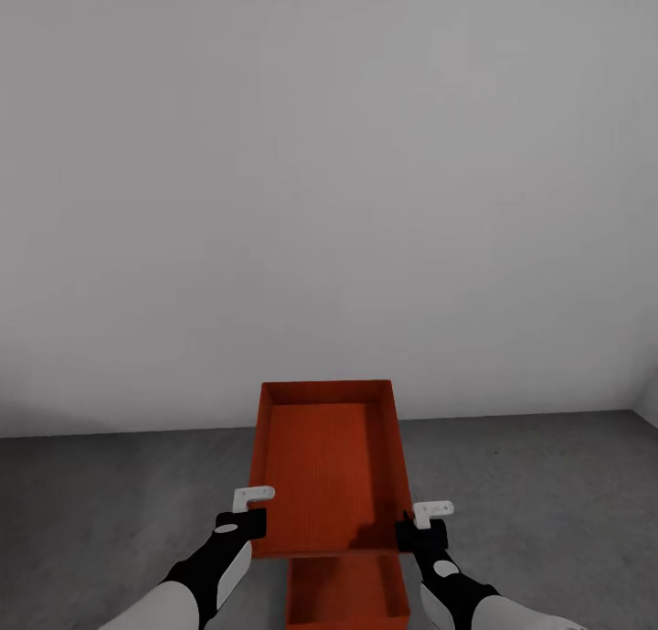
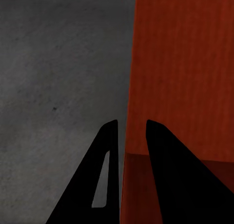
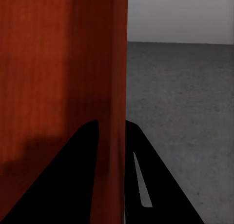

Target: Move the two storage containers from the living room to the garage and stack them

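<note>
Room: I faced a plain pale grey wall (image 1: 329, 154) with the dark grey concrete floor (image 1: 110, 502) below it.
Upper bin: I had one orange-red bin (image 1: 324, 465) held up between both arms, open top facing me, ribbed bottom showing, its long side running away from the robot.
Lower bin: the second bin (image 1: 347, 593) sat lower, near the robot, partly covered by the near end of the held one; I could not tell whether the two touched.
Left gripper (image 1: 245, 513): it was closed down on the held bin's left wall near the front corner; in the left wrist view the thin wall (image 2: 127, 136) ran between the two dark fingers (image 2: 105, 175), one inside and one outside.
Right gripper (image 1: 422, 526): it was pinched onto the right wall the same way; in the right wrist view the wall edge (image 3: 117, 112) passed between the fingers (image 3: 83, 185).
</note>
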Motion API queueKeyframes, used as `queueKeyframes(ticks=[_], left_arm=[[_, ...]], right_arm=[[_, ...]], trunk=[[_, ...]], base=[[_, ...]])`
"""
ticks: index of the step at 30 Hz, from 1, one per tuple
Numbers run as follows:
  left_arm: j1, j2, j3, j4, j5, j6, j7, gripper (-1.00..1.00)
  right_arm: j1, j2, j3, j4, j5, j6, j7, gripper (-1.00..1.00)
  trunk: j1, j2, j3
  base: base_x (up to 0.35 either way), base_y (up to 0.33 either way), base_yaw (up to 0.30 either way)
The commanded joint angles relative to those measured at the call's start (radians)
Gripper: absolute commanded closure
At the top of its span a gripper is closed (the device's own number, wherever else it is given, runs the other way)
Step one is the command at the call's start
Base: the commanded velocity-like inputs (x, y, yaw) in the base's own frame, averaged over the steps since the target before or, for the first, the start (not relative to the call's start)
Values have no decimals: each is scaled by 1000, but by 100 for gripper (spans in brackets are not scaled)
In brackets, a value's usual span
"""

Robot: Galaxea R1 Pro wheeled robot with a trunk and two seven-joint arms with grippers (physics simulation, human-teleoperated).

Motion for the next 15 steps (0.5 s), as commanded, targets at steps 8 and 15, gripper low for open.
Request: queueKeyframes(ticks=[8, 15], left_arm=[[-1, 1, 10, -4, 4, 6, 10, 100], [-1, 1, 10, -4, 4, 6, 10, 100]], right_arm=[[-1, -1, -26, 2, -31, -8, -16, 100], [-1, 0, -26, 2, -31, -9, -16, 100]], trunk=[[0, -1, -1], [0, -1, -1]], base=[[0, 0, 0], [0, 0, 0]])
